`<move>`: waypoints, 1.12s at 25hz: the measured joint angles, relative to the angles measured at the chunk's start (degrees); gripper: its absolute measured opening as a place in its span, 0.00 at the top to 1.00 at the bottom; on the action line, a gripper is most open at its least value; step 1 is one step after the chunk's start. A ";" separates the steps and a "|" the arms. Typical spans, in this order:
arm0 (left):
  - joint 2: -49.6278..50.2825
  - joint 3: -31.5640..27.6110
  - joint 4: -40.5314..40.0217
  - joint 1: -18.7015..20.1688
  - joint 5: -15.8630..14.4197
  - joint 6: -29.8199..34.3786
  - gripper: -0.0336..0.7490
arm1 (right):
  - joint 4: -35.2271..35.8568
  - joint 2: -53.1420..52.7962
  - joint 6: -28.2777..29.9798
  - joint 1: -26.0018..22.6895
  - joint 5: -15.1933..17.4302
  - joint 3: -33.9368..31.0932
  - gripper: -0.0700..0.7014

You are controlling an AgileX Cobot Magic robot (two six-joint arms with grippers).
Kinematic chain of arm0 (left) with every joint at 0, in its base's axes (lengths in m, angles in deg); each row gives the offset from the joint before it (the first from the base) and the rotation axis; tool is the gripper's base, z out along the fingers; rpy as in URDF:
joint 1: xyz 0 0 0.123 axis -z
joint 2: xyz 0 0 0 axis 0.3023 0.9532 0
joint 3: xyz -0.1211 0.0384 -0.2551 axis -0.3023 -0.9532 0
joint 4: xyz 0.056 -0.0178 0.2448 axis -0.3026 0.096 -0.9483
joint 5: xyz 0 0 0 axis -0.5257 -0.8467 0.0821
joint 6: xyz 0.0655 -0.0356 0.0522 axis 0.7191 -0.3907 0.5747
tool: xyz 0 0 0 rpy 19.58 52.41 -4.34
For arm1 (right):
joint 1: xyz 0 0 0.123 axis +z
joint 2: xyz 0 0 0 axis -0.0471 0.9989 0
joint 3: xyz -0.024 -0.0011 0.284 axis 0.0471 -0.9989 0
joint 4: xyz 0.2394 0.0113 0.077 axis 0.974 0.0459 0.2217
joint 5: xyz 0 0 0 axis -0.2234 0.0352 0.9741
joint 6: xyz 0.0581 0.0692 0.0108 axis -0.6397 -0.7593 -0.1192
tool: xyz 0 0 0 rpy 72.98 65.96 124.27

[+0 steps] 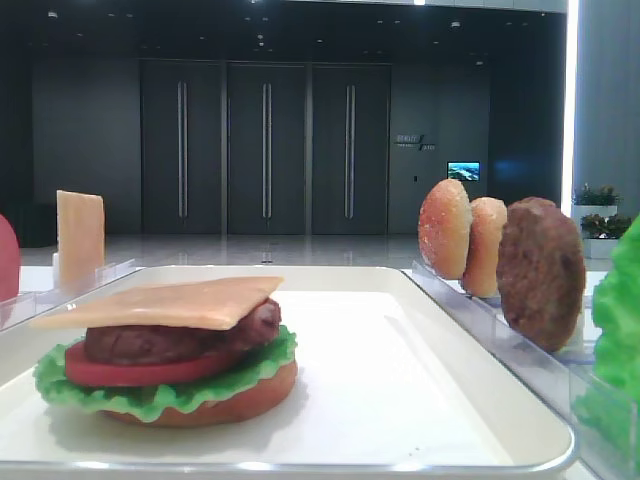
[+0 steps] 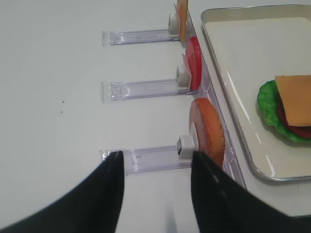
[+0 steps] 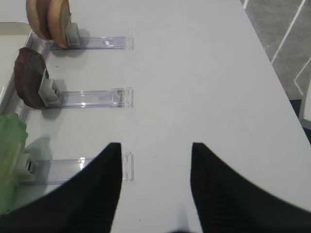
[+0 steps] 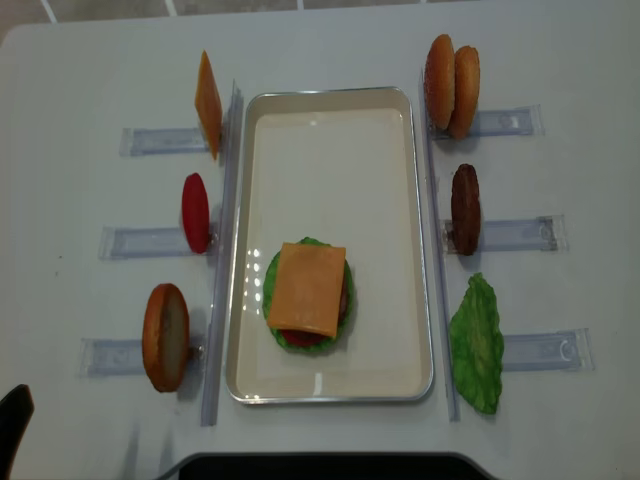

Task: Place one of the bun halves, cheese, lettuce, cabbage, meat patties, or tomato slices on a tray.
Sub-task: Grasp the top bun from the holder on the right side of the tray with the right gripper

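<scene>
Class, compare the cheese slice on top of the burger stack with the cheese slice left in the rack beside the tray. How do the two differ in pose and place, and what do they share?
The cheese slice on the stack lies flat; the racked cheese slice stands on edge. The stacked slice sits inside the tray, on the meat patty, overhanging it; the racked slice stands outside the tray's left rim in a clear rack. Both are thin, square and yellow-orange.

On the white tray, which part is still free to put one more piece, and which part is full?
The tray is bare in its whole far half, from the far rim down to the cheese that tops the stacked burger. Narrow bare strips run along both long rims beside the stack. The near half is taken up by the stack, with a bare strip between the lettuce and the near rim.
</scene>
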 joint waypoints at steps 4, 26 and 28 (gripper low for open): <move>0.00 0.00 0.00 0.00 0.00 0.00 0.52 | 0.00 0.00 0.00 0.00 0.00 0.00 0.50; 0.00 0.00 0.00 0.00 0.00 0.00 0.52 | 0.00 0.00 -0.11 0.00 -0.04 0.00 0.50; 0.00 0.00 0.00 0.00 0.00 0.00 0.52 | 0.48 0.26 -0.23 0.00 -0.59 0.44 0.50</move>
